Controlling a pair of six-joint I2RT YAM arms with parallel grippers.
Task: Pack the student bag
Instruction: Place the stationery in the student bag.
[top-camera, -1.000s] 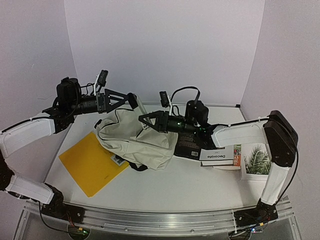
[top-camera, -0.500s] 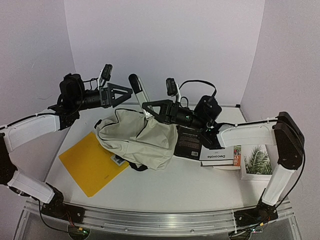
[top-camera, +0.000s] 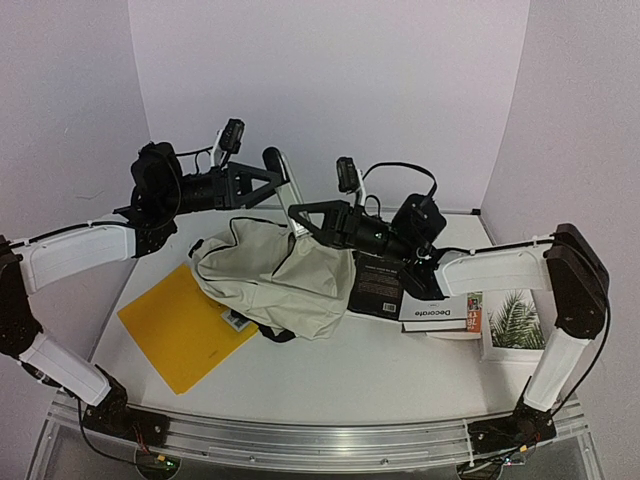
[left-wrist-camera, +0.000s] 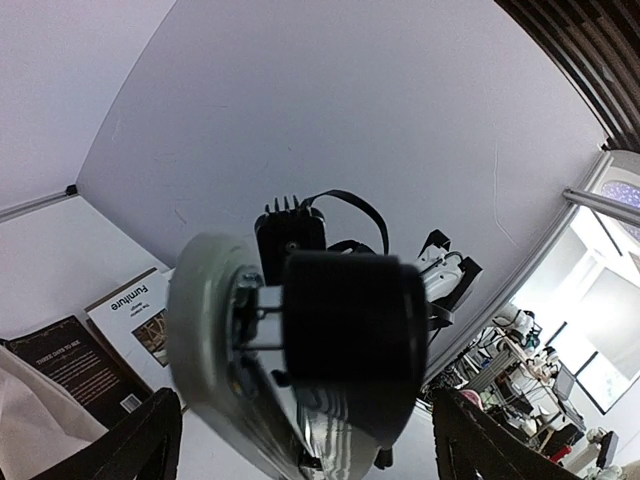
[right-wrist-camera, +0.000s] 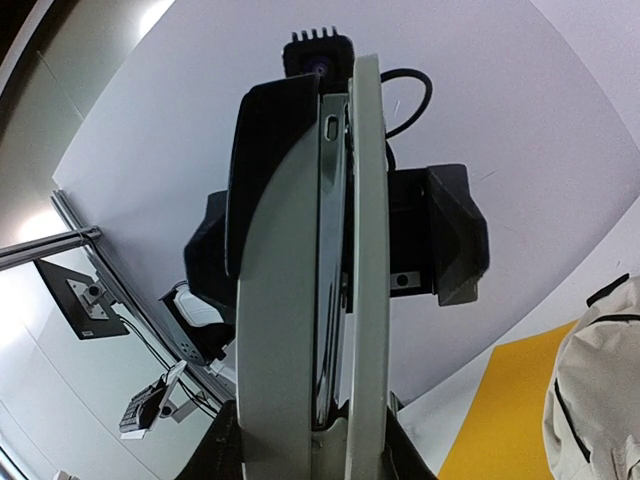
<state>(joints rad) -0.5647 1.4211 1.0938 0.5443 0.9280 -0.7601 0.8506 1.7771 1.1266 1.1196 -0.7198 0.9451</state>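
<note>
Student bag (top-camera: 270, 275) — cream fabric, black trim — is seen lying slumped on the white table (top-camera: 380, 370). Just above the back edge of the bag, a long grey-and-black object (top-camera: 287, 190) is held up in the air, tilted; what kind of object it is cannot be told. The right gripper (top-camera: 293, 214) is closed on its lower end from the right side of the bag. In the right wrist view the object is seen standing edge-on between the two fingers (right-wrist-camera: 225, 455). The left gripper (top-camera: 270, 182) is placed at the upper part of the object from the left side of the bag, with the jaws spread wide on both sides of it — whether its fingers (left-wrist-camera: 140, 445) touch the object cannot be told. A yellow folder (top-camera: 185, 325) lies flat just beside the bag on its left. To the right of the bag a black book (top-camera: 378, 285) is found close against it. Further right are a white book (top-camera: 435, 312) and a white item with a palm leaf printed on it (top-camera: 515, 320).
</note>
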